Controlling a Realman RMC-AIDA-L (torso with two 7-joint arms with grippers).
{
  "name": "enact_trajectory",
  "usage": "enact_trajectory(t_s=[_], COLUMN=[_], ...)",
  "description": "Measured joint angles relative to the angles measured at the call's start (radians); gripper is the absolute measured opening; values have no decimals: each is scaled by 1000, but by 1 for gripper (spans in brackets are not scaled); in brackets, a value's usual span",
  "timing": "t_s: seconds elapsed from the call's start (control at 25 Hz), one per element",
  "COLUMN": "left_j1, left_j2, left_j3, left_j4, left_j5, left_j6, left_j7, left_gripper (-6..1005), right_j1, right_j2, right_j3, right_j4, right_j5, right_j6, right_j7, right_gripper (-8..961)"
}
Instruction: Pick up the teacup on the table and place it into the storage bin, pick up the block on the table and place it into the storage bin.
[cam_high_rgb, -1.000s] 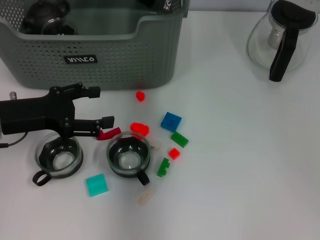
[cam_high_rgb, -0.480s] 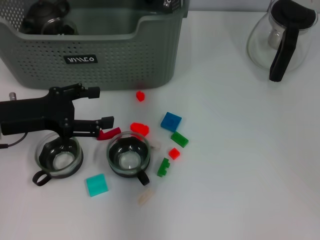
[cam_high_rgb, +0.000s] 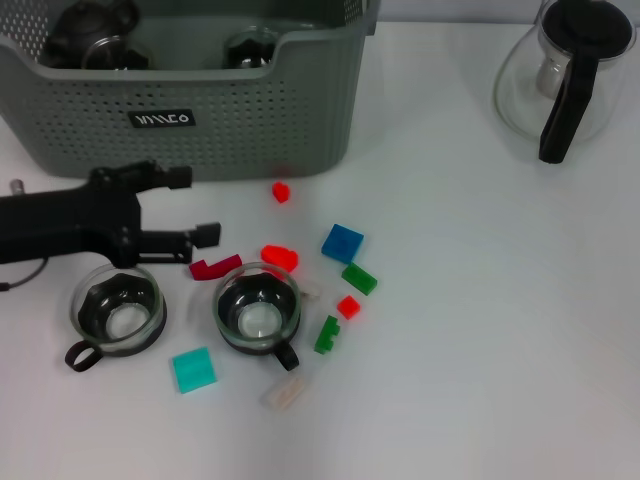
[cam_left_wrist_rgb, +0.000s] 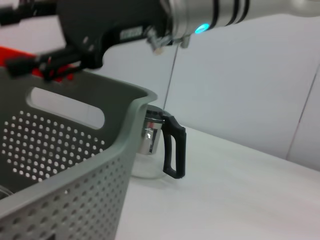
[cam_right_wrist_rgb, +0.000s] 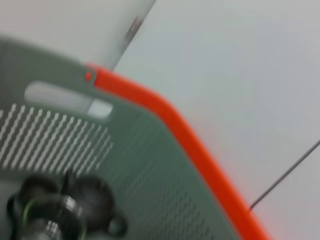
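Note:
Two glass teacups stand on the table, one (cam_high_rgb: 118, 310) at the left and one (cam_high_rgb: 258, 312) in the middle. Small blocks lie around them: dark red (cam_high_rgb: 215, 267), red (cam_high_rgb: 280, 258), blue (cam_high_rgb: 342, 242), green (cam_high_rgb: 358, 278), teal (cam_high_rgb: 192, 369). My left gripper (cam_high_rgb: 197, 205) is open and empty, low over the table just behind the left teacup and in front of the storage bin (cam_high_rgb: 250, 130). The bin holds teacups (cam_high_rgb: 250, 50), also in the right wrist view (cam_right_wrist_rgb: 60, 210). My right gripper (cam_left_wrist_rgb: 35, 62) hangs above the bin's rim (cam_left_wrist_rgb: 75, 150).
A glass teapot (cam_high_rgb: 565, 70) with a black handle stands at the back right; it also shows in the left wrist view (cam_left_wrist_rgb: 160, 145). More small blocks lie near the middle teacup: red (cam_high_rgb: 281, 191), red (cam_high_rgb: 348, 306), green (cam_high_rgb: 326, 334), pale (cam_high_rgb: 283, 394).
A teacup now shows at the front right of the bin and the right gripper has left the head view. My left gripper has drawn back a little to the left.

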Motion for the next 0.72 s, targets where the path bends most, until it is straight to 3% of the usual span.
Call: enact_trajectory(t_s=[0.24,0.28,0.32,0.56,0.6,0.68,0.72], left_j1=[-10,-11,-11,-2,-2,-1,-1], left_j2=[18,19,20,24,24,25,25], left_j3=[-77,-108,-139,-196,-197,-197,-197], left_j4=[14,16,17,16,16,16,16], left_j5=[-1,-1,-5,-36,-38,-38,-39], left_j6=[46,55,59,79,87,98,102], left_j7=[-50,-50,-48,-41,-41,-40,-40], left_gripper=[903,903,903,903,903,903,903], right_j1=[-189,-254,-254,-447,-508,-560,-560], right_j2=[-8,-8,-8,-4,-4,-5,-5], right_j3=[30,53,53,150,195,250,250], right_j4=[-301,-384,-384,-562,-597,-611,-611], right_j5=[-2,-2,-2,6,17,30,30], right_j6=[-137,-215,-215,-580,-724,-867,-867], right_j7=[54,76,76,166,175,173,173], right_gripper=[813,815,817,823,823,823,823])
